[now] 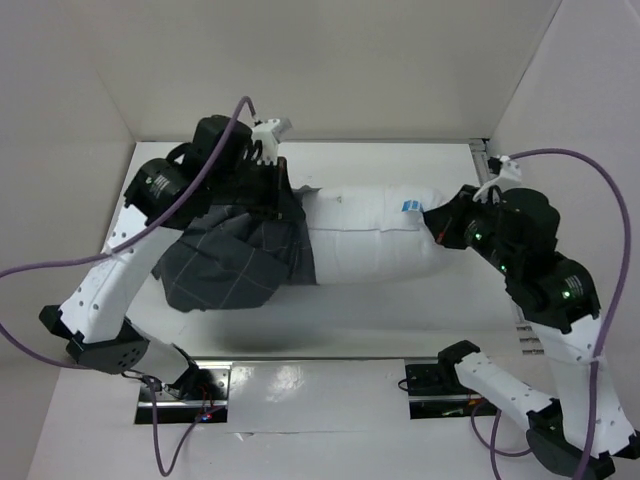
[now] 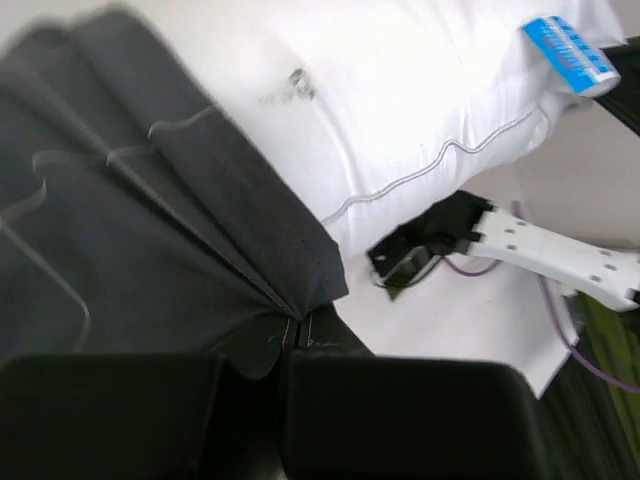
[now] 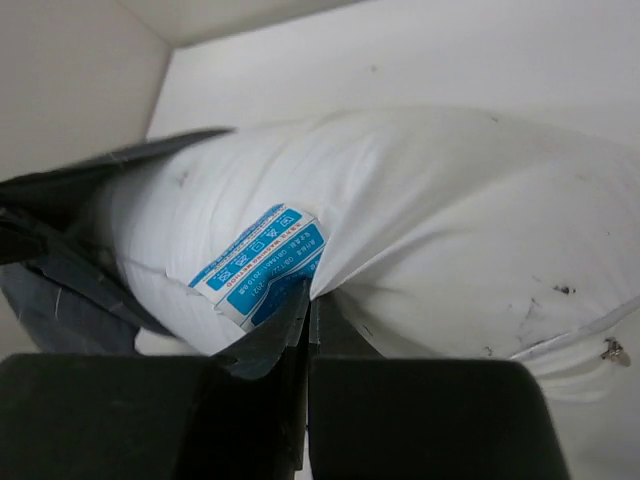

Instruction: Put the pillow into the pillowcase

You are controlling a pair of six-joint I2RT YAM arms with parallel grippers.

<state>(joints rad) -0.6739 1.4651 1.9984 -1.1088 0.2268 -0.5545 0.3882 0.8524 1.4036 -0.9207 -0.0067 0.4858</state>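
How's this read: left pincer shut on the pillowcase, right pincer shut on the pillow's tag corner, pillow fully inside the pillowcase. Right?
No: the pillow is mostly bare; the pillowcase covers only its left end, per the top external view. The left pincer and right pincer grips are as you said.

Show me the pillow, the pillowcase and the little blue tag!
pillow (image 1: pixel 372 240): top view, its bare white middle.
pillowcase (image 1: pixel 232 265): top view, the grey cloth with grid lines.
blue tag (image 3: pixel 262 258): right wrist view, its printed face.
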